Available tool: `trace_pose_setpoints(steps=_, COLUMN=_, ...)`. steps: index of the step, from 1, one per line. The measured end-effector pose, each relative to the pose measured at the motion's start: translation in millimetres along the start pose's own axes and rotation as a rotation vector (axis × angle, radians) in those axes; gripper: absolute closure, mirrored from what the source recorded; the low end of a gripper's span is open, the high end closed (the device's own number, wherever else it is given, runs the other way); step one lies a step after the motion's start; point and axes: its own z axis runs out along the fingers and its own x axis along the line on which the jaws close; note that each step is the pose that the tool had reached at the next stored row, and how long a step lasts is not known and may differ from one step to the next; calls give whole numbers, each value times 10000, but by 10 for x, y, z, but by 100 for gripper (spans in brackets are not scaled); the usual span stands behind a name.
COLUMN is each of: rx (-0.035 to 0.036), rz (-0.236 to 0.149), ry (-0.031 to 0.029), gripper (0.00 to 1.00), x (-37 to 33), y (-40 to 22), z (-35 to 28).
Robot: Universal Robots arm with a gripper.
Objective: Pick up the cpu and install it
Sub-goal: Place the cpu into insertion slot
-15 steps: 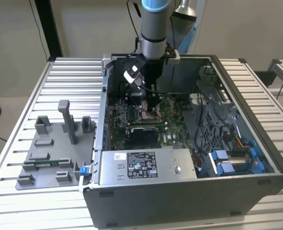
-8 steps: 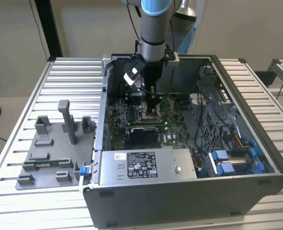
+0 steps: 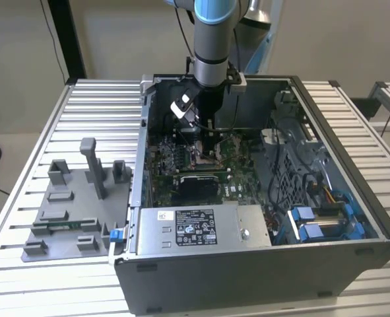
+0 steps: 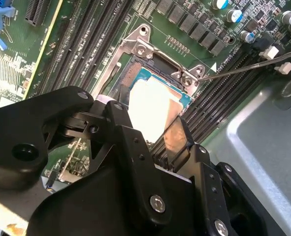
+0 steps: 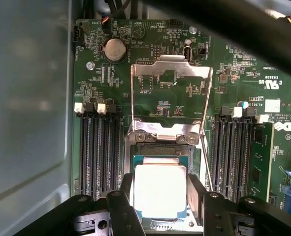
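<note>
In the exterior view, the open computer case (image 3: 353,198) lay on a slatted table (image 3: 23,158), with the grey fixture tray (image 3: 69,211) at nine o'clock from it. The arm came straight down into the case, and the gripper (image 3: 208,146) stood low over the motherboard (image 3: 241,158). The power supply (image 3: 195,228) was at six o'clock from the gripper.

In the second wrist view, the gripper (image 4: 147,123) had its black fingers (image 4: 116,112) only narrowly apart. The cpu (image 4: 152,103) sat between them with its pale metal top facing up. It was held just above the metal-framed socket (image 4: 145,49).

In the first wrist view, we saw the gripper (image 5: 161,196) closed against two opposite edges of the cpu (image 5: 160,187), which was held over the socket (image 5: 162,135). The socket's load plate (image 5: 171,66) stood swung open away from the chip. Rows of memory slots (image 5: 98,147) ran along both sides of the socket.
</note>
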Motion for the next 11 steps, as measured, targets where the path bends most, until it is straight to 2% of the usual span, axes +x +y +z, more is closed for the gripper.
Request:
trace_pose_setpoints(steps=4, rx=-4, rz=0, ry=5, gripper=100, x=0, y=0, z=7)
trace_pose_setpoints(steps=11, rx=-1, rz=-1, ry=-31, gripper=100, x=-2, y=3, z=23)
